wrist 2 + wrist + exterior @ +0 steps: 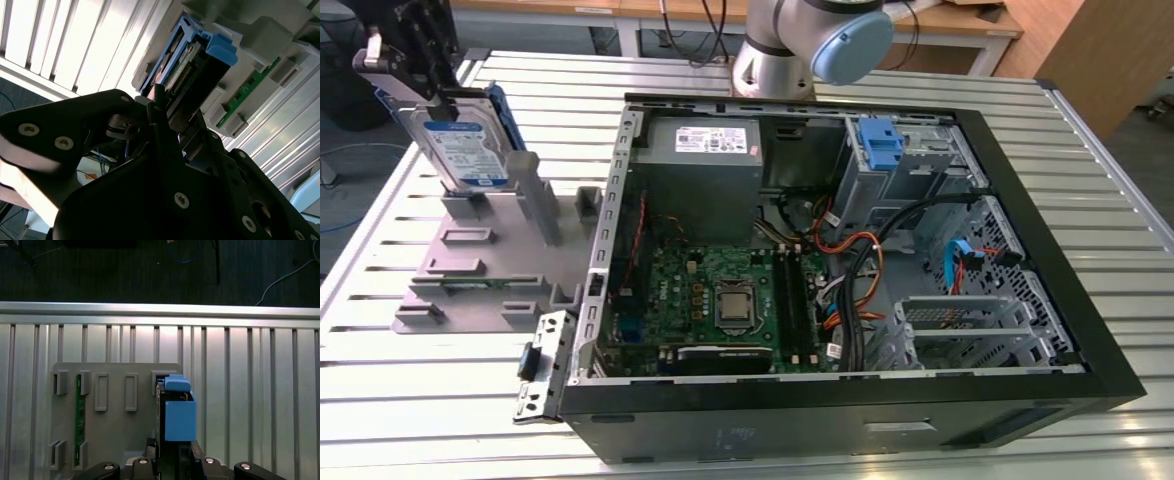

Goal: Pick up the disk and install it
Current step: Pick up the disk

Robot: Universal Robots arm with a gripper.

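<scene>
"Second wrist view first: what sat nearest the lens?"

"The dark gripper (175, 107), set at the upper end of the disk (187, 65). The disk stood on edge, a silver body in its blue carrier, slotted into a grey stand (115, 435). Whether the claw was pressed onto the disk, I could not tell; the angle hid the contact."

"Was the disk out of the stand?"

"Seemingly not. In the first wrist view its lower end sat in a slot, with a green circuit board (78, 415) upright in another slot. The stand rested on a slatted metal table (250, 390)."

"And farther off?"

"In the exterior view, the open computer case (787, 430) lay just beside the stand, on the exterior view's right."

"Which step was this?"

"The pick-up, by my judgement; installing was not yet begun. A lift would call for a firm hold and a straight pull along the slot, so the carrier did not catch its walls."
</scene>
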